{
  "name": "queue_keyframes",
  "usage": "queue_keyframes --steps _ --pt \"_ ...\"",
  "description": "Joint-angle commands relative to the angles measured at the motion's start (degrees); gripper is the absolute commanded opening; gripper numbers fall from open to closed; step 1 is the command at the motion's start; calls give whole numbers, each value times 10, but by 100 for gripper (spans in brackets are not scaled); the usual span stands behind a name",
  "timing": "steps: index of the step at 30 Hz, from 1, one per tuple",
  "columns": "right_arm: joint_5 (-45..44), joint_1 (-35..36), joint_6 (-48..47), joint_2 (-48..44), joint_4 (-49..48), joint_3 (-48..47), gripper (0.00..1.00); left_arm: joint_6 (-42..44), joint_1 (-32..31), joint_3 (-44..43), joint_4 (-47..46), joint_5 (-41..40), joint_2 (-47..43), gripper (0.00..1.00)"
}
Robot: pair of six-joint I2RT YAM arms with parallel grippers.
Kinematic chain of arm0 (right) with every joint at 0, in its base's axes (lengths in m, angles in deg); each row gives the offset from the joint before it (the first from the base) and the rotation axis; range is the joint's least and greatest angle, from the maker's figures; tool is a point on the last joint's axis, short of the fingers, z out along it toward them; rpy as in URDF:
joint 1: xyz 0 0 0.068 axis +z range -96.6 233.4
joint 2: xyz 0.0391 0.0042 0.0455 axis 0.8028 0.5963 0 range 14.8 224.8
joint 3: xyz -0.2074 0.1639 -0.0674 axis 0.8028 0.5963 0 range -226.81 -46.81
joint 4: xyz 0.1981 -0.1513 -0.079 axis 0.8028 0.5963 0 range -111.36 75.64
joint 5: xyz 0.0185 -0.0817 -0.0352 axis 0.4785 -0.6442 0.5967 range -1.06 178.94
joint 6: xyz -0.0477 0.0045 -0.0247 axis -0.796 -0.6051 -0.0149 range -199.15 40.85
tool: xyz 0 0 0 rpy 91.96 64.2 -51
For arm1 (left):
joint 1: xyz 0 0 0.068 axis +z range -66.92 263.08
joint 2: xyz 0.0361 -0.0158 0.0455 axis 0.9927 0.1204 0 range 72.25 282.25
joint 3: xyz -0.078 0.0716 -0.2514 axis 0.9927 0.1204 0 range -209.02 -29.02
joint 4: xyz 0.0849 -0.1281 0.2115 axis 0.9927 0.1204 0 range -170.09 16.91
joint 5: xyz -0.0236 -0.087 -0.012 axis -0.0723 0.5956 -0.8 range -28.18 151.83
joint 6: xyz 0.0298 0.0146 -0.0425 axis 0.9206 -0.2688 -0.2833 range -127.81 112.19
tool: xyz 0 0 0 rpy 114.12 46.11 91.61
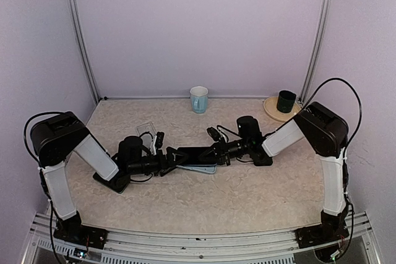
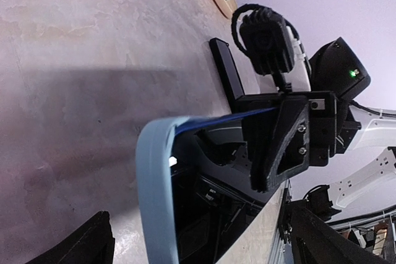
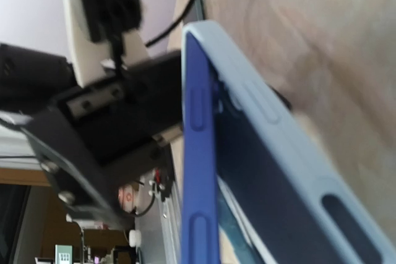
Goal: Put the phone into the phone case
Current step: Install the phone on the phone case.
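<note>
Pale blue phone case (image 3: pixel 260 100), deep blue phone (image 3: pixel 197 153), beige mottled table (image 1: pixel 247 196).

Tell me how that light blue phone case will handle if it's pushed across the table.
Probably light and easy to slide: the phone case is a thin shell and the table is smooth. Its rounded, matte rim suggests soft, bendable walls. Once laid flat, it seems unlikely to tip.
</note>
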Motion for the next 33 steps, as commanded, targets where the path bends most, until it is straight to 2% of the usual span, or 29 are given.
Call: queue_keyframes --steps 1,10,22,33 --pt "32 4 -39 -37 -5 13 0 -9 7 7 -61 35 -9 95" --pt "46 12 -53 -47 -23 26 0 -25 5 7 -95 56 3 93" --pt "47 24 -21 -27 -77 28 0 -31 -12 3 -120 70 15 84" --pt "48 38 -23 2 -75 2 0 -40 -21 4 -139 71 29 78"
